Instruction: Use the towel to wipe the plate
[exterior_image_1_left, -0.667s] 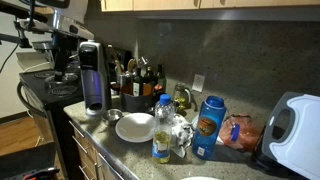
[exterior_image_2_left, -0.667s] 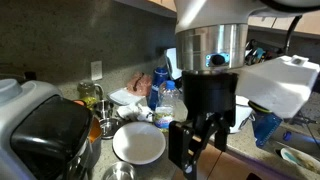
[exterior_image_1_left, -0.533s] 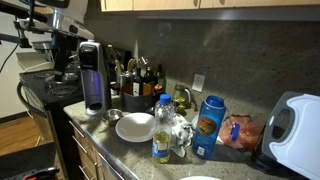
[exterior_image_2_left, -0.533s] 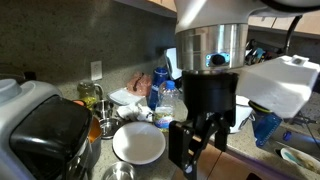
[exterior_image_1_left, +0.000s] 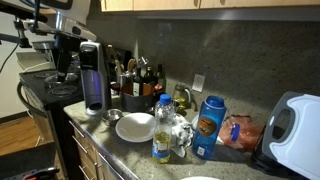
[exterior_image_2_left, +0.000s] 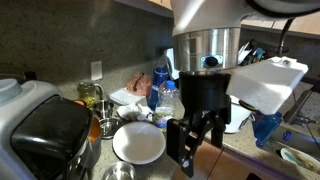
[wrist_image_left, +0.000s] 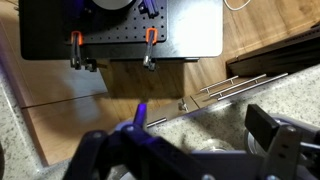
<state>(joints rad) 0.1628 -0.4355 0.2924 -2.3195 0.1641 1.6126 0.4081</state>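
The white plate (exterior_image_1_left: 135, 126) sits on the granite counter and shows in both exterior views (exterior_image_2_left: 138, 143). A crumpled grey towel (exterior_image_1_left: 112, 117) lies just beside the plate, toward the blue canister. I can pick the towel out in the view where my gripper fills the foreground. My gripper (exterior_image_2_left: 193, 150) hangs well away from the plate, near the counter's front edge. Its fingers are spread and empty. In the wrist view the gripper (wrist_image_left: 185, 150) is over the counter edge, with the drawer fronts and wooden floor beyond.
A bottle with a blue and white label (exterior_image_1_left: 161, 140), a blue canister (exterior_image_1_left: 207, 125) and a red bag (exterior_image_1_left: 240, 130) crowd the counter beside the plate. Cutting boards stand at one end and a soda maker (exterior_image_1_left: 92, 75) at the other.
My arm has barely moved in the close exterior view. The plate and the other objects have not moved.
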